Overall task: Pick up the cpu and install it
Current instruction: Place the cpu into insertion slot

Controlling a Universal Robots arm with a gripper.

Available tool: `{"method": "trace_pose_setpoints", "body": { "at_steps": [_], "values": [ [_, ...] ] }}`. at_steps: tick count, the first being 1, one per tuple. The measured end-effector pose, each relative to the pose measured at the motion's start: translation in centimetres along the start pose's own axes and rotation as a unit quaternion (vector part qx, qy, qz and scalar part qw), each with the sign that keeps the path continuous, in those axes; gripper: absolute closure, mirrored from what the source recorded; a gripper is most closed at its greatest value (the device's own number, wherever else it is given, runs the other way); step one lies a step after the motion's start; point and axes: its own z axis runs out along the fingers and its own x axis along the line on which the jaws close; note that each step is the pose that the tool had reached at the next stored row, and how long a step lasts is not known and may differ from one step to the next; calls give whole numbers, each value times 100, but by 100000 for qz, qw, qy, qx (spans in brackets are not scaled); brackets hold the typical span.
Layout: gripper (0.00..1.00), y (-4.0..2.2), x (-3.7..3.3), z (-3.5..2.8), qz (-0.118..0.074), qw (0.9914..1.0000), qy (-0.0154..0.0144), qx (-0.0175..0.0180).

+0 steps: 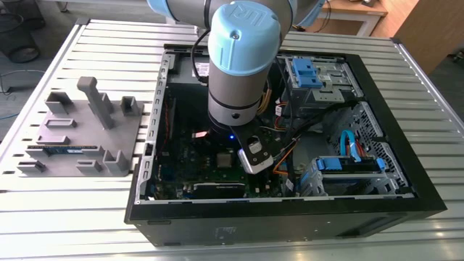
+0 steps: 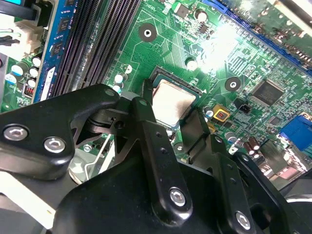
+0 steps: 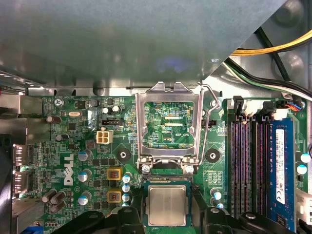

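1. An open computer case (image 1: pixel 406 179) is laid flat on a slatted counter (image 1: pixel 73 217), and the arm (image 1: pixel 239 65) is lowered into it from above, over the green motherboard (image 3: pixel 73 146).
2. The cpu (image 3: pixel 167 204) is seen in both wrist views as a flat silver-grey square with a thin pale rim (image 2: pixel 173 97). It is placed in the dark socket on the motherboard and it lies level there.
3. The gripper (image 3: pixel 167 214) is set down around the cpu, with one black part at each of two opposite sides (image 2: pixel 171 105). It cannot be told whether the cpu is clamped or the gripper stands just free of its edges.
4. The silver socket frame (image 3: pixel 168 122) is swung open and lies just beside the socket, so the cpu is not covered by it. The thin wire lever (image 3: pixel 210 126) is seen along one side of the frame.
5. A row of long dark memory slots (image 3: pixel 246 165) runs near the socket, and a blue memory stick (image 3: pixel 282 170) is seated in the outermost one.
6. At the exterior view's left, close beside the case, a grey holder tray (image 1: pixel 80 136) is placed on the counter, and another narrow memory stick (image 1: pixel 65 148) is lying on it.
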Motion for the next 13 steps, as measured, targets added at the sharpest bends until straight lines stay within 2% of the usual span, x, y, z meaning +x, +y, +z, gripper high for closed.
{"method": "trace_pose_setpoints", "body": {
  "at_steps": [3, 4, 13],
  "values": [
    [52, 0, 0, 1, 2, 100000, -1, -4],
    [46, 0, 0, 1, 2, 100000, -1, -2],
    [46, 1, 0, 1, 3, 100000, -5, -4]
  ]
}}
